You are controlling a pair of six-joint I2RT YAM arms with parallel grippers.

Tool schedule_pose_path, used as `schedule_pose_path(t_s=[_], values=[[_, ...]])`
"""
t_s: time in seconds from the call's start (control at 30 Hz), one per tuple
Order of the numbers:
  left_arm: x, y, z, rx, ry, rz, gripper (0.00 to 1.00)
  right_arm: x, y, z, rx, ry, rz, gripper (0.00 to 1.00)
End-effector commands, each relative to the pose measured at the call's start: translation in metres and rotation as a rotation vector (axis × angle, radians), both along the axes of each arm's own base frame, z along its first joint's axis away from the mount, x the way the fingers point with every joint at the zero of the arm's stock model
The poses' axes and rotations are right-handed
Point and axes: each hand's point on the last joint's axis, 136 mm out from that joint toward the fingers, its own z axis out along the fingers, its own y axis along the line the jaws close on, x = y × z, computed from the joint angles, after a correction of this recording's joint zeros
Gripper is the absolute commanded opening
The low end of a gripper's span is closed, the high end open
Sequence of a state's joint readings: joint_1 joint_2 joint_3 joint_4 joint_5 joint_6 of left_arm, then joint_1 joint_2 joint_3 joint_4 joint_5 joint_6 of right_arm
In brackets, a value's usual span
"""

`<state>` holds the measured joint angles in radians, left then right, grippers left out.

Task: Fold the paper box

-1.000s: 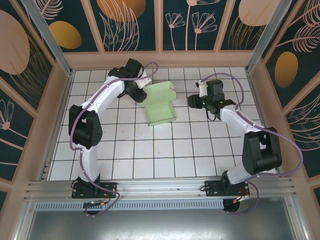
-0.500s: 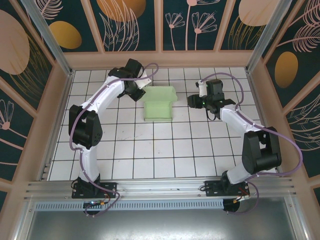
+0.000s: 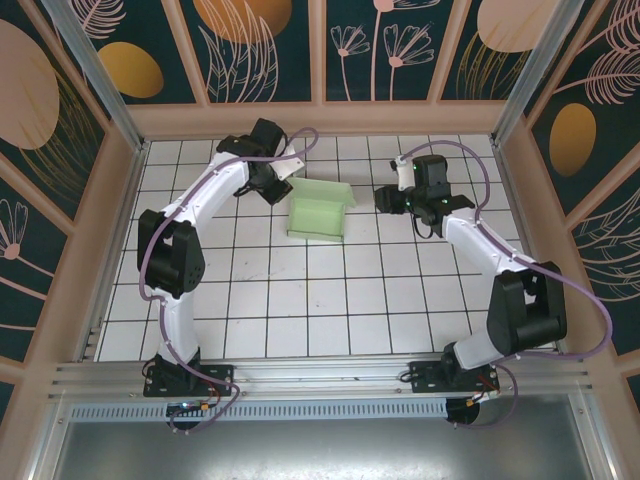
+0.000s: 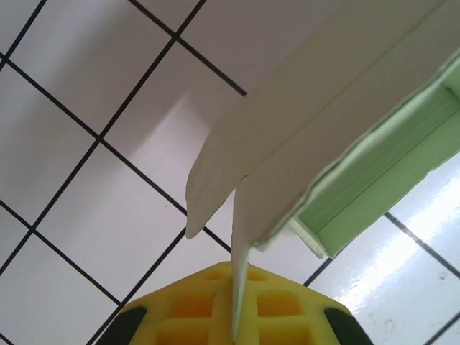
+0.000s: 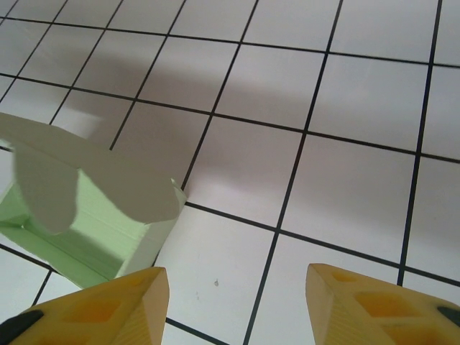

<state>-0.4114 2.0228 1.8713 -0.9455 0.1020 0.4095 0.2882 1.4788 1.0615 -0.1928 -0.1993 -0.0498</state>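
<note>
Reaching far forward, my left pincer (image 3: 284, 178) clamps a flap of the paper box (image 3: 318, 216); my right pincer (image 3: 385, 200) hangs released beside it.

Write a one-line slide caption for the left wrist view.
Left gripper pinches a flap of the paper box over white tiles.

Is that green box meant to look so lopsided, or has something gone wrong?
The paper box is only half-folded: one flap is pinched in the shut left end effector, so it looks askew. No tear or crushing shows. The right end effector hovers open beside it.
</note>
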Motion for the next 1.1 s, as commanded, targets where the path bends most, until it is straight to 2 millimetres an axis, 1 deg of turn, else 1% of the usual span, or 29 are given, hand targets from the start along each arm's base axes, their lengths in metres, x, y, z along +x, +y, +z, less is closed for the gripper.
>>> schedule_pose_path(t_s=[0.0,0.17,0.37,0.5,0.63,0.7,0.8,0.93,1.0,1.03,1.07], values=[[-0.007,-0.005,0.021,-0.061,0.018,0.013,0.00,-0.002,0.003,0.030,-0.022,-0.065,0.023,0.53],[-0.012,-0.004,0.024,-0.066,0.045,0.040,0.00,-0.006,0.012,0.042,-0.069,-0.105,0.076,0.54],[-0.018,-0.004,0.012,-0.064,0.124,0.074,0.00,-0.010,0.030,0.055,-0.103,-0.128,0.172,0.54],[-0.024,-0.010,0.010,-0.094,0.176,0.091,0.00,-0.010,0.035,0.061,-0.102,-0.129,0.200,0.54],[-0.029,-0.016,0.012,-0.133,0.205,0.082,0.00,-0.015,0.044,0.058,-0.104,-0.128,0.265,0.54],[-0.031,-0.016,0.010,-0.131,0.215,0.081,0.00,-0.018,0.049,0.051,-0.118,-0.114,0.321,0.54],[-0.031,-0.015,0.005,-0.124,0.228,0.087,0.00,-0.018,0.054,0.043,-0.153,-0.087,0.366,0.54],[-0.028,-0.015,0.001,-0.116,0.229,0.089,0.00,-0.023,0.068,0.042,-0.154,-0.094,0.429,0.54],[-0.024,-0.013,0.000,-0.104,0.213,0.097,0.00,-0.022,0.070,0.045,-0.156,-0.110,0.417,0.54],[-0.021,-0.011,0.001,-0.096,0.196,0.105,0.02,-0.018,0.068,0.049,-0.155,-0.123,0.387,0.55],[-0.019,-0.010,0.002,-0.090,0.184,0.109,0.11,-0.014,0.063,0.051,-0.158,-0.137,0.351,0.54]])
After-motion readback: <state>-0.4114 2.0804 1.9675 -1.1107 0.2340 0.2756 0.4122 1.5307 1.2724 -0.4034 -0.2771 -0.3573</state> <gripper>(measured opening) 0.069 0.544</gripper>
